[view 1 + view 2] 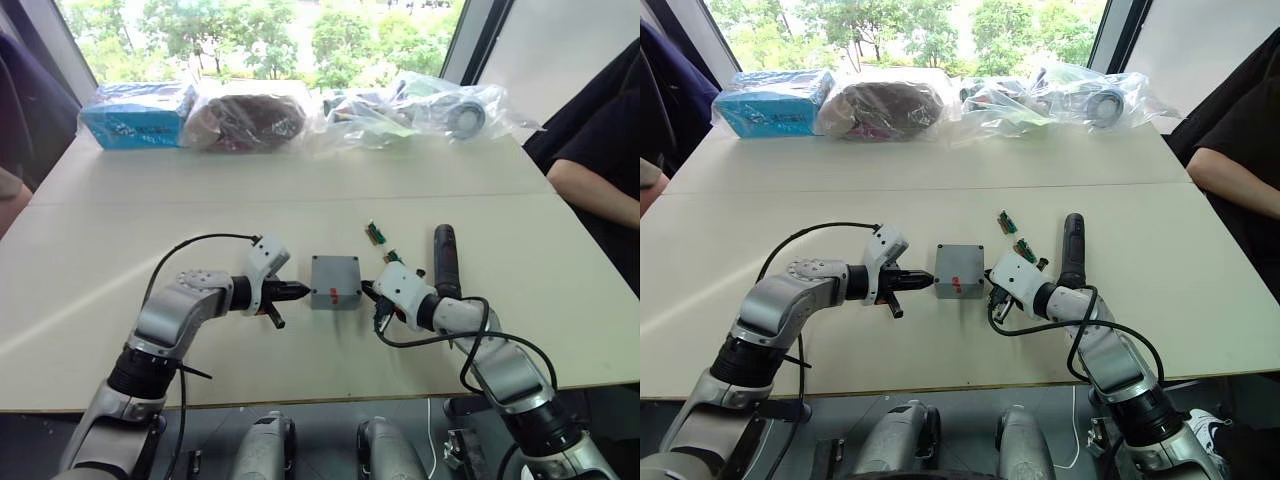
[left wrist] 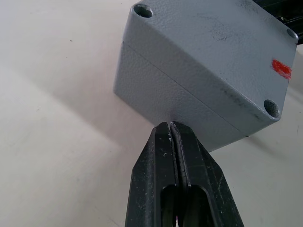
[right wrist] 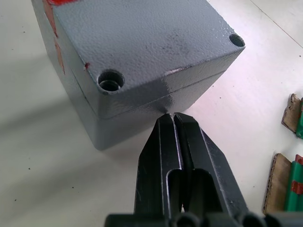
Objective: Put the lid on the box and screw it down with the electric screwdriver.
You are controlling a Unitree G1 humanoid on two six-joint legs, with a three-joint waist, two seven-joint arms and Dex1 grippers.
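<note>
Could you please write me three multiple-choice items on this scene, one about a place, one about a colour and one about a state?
1. Where does the black pen-shaped electric screwdriver lie?
A. On the table to the right of the right gripper
B. On top of the box
C. In the left gripper

2. What colour is the mark on the flat grey plastic lid?
A. Blue
B. Red
C. Yellow

3. How does the lid stand with the square grey plastic box?
A. Leaning on its side
B. Flat on the table, apart
C. Seated on top, seam closed

Answers: 1 A, it lies beyond the right gripper. 2 B, a red patch near one corner. 3 C, the left gripper meets one stacked block.
</note>
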